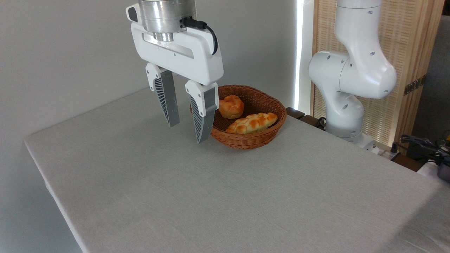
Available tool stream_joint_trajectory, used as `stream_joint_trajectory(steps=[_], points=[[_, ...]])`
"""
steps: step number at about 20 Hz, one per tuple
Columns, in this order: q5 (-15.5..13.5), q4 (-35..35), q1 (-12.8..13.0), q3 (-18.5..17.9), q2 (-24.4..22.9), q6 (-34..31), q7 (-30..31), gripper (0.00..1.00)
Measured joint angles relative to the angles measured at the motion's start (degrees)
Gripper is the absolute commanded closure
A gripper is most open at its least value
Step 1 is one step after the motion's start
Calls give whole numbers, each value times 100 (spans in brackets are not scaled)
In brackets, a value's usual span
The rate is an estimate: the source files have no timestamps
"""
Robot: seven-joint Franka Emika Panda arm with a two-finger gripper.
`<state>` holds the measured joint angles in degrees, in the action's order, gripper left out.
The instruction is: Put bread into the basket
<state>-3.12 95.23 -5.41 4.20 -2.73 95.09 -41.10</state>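
Observation:
The long braided bread (252, 123) lies inside the brown wicker basket (270, 135), along its front side. A small round bun (231, 106) sits in the basket behind it. My gripper (187, 133) hangs above the table just left of the basket, in front of its left rim. Its two ribbed fingers (168, 100) are spread apart with nothing between them. The right finger hides part of the basket's left rim.
The grey cloth-covered table (225, 196) stretches toward the camera. The arm's white base (346, 105) stands off the table's far right corner. A wooden slatted screen (407, 52) is behind it, and cables (422, 144) lie at the right edge.

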Motion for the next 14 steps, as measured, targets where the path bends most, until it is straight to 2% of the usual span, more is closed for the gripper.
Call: stream_joint_trajectory(steps=[14], points=[[0,-4,15,183,63,-191,-108,0]])
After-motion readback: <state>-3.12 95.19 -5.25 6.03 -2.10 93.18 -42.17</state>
